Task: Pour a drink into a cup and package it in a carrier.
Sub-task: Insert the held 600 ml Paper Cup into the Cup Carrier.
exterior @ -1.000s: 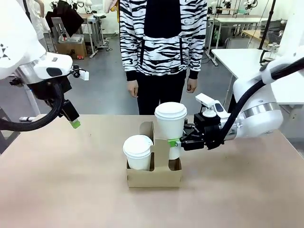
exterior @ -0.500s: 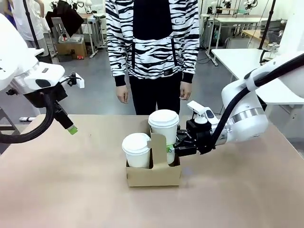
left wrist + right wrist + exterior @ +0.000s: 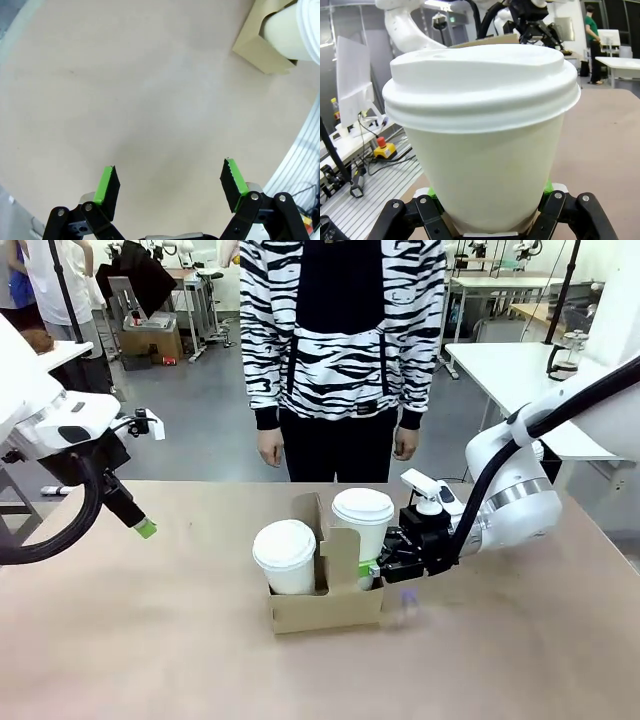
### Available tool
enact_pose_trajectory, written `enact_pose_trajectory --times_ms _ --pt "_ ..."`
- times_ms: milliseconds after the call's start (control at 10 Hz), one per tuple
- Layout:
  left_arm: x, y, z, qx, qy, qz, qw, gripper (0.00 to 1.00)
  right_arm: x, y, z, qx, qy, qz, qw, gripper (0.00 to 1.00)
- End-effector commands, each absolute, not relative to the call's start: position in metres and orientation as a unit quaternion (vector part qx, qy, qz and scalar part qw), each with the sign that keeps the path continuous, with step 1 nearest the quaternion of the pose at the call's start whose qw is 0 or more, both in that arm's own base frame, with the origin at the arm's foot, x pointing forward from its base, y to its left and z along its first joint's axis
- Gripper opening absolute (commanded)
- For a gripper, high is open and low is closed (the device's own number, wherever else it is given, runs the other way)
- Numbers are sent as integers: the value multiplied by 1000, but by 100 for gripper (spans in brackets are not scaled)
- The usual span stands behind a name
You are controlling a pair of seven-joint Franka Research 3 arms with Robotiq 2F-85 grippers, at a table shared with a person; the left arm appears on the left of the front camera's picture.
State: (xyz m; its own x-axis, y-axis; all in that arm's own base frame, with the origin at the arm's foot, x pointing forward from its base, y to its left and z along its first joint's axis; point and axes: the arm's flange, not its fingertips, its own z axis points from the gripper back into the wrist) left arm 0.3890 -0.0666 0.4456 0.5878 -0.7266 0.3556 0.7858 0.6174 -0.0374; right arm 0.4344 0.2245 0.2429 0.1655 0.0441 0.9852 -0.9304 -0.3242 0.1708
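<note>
Right hand (image 3: 374, 567) pinching lidded cup (image 3: 362, 520) | left hand (image 3: 170, 187) spread | no legible print

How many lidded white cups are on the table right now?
2. One cup sits in the left slot of the cardboard carrier; the other cup is in the right slot, gripped by the right arm's fingers.

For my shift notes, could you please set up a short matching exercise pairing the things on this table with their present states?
Things:
1. left gripper
2. right gripper
3. low brown cardboard carrier
4. person in a zebra-striped top

States:
A. stands at the table's far side
B. shut on a white lidded paper cup
C. open above bare table
D. holds two cups

Pairs: 1-C, 2-B, 3-D, 4-A
</note>
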Motion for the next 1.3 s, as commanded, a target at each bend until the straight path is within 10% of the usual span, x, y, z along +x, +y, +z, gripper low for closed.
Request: enact_pose_trajectory --times_ms 0,1200 --pt "388 -62 441 -98 -176 -426 882 100 438 226 239 620 -366 551 421 80" --pt "389 -65 445 -92 -162 -424 886 100 432 218 250 538 -368 606 457 100"
